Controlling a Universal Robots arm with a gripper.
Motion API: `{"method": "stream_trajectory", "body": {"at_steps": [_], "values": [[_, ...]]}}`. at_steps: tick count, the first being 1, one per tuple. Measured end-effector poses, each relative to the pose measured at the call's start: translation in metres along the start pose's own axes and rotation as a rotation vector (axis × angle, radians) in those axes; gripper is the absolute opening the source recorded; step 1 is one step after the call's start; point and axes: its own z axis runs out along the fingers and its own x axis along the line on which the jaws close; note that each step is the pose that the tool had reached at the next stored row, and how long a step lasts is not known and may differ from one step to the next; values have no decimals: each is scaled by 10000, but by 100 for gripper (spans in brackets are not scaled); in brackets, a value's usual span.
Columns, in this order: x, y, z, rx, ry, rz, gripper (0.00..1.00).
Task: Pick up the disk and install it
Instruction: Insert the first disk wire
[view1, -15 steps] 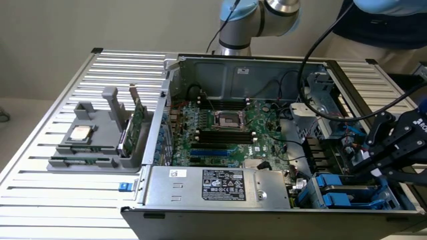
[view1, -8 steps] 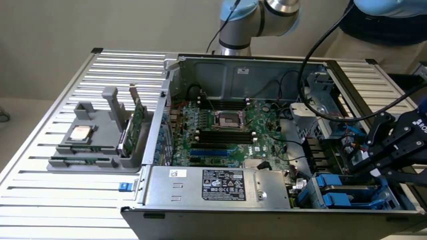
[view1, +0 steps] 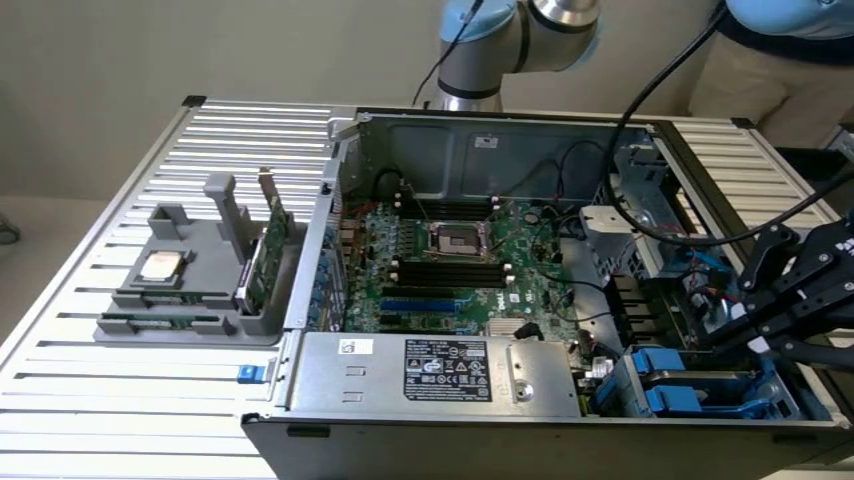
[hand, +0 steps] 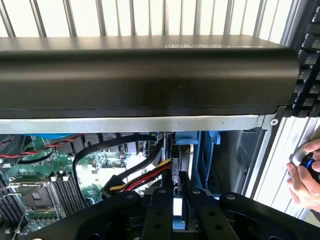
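While the gripper (hand: 176, 189) clamps the disk (hand: 181, 156), it hangs inside the case (view1: 441, 150).

Slatted metal table (view1: 134, 420), beige floor (view1: 80, 100)

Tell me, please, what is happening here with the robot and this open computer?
The robot arm's gripper is shut on the disk, held on edge in its blue bracket. It reaches into the open computer case near the blue drive carriers at the exterior view's right. Whether the disk sits in its bay yet, I cannot tell. A person's hand is beside the case. The tray with the CPU chip and green card stands apart at the exterior view's left.
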Motion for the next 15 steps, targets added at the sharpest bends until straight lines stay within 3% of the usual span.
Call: {"method": "stream_trajectory", "body": {"at_steps": [2,6,8,12,15], "values": [[-6,14,-2,84,-3,-2,17],[-7,16,-1,343,-1,13,17],[-7,17,0,435,1,20,17],[-7,30,3,541,-1,24,17],[-6,48,4,580,2,22,17]]}}
